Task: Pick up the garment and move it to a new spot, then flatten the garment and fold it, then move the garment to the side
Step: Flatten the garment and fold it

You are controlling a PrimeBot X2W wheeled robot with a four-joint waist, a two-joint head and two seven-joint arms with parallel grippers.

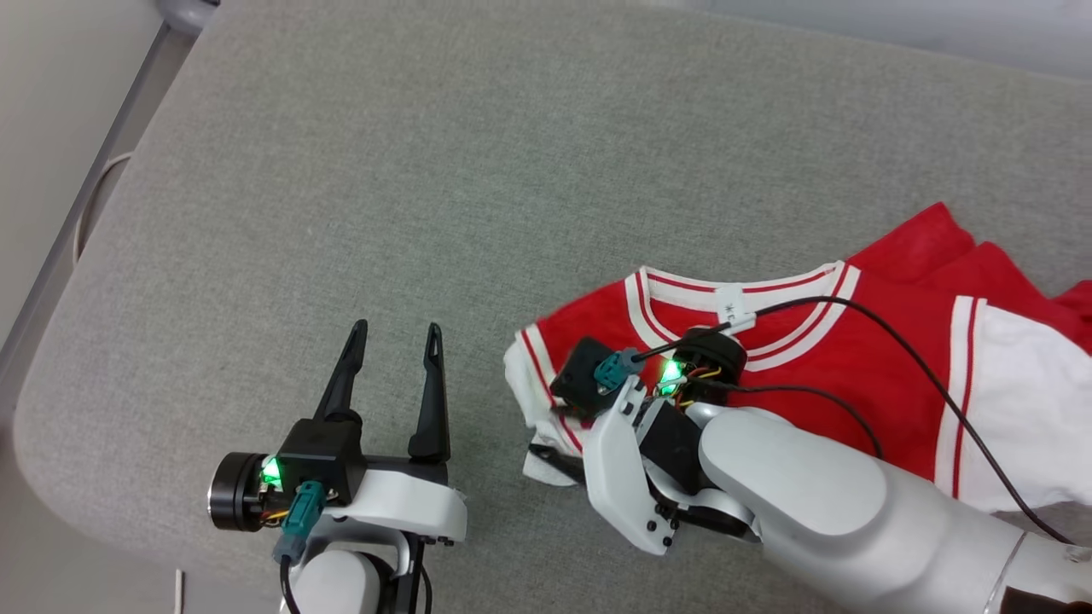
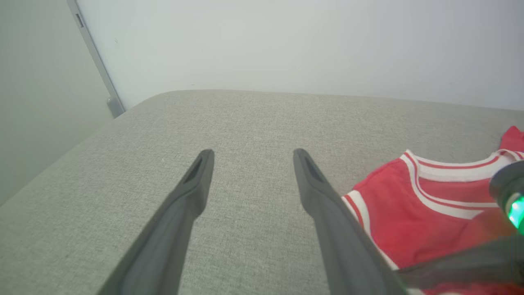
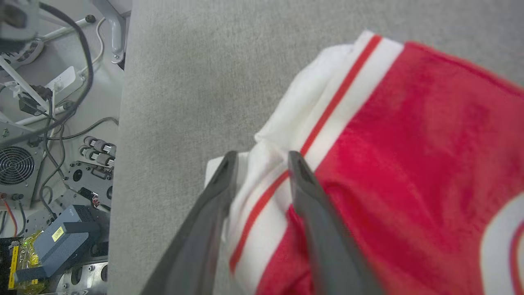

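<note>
The garment is a red jersey with white sleeves and red-white striped trim, lying rumpled on the right of the grey padded table, collar facing up. In the right wrist view my right gripper is low over the shirt's right shoulder. Its fingers are parted, with the white sleeve and striped seam lying between them. My right arm covers the jersey's lower part. To the left of the garment, my left gripper hovers open over bare table, and the left wrist view shows it holding nothing.
The table's rounded left and front edges drop to the floor. Beyond the edge in the right wrist view sit cables, a fan and electronics. A metal post and a pale wall stand behind the table. Bare grey surface stretches left and behind the jersey.
</note>
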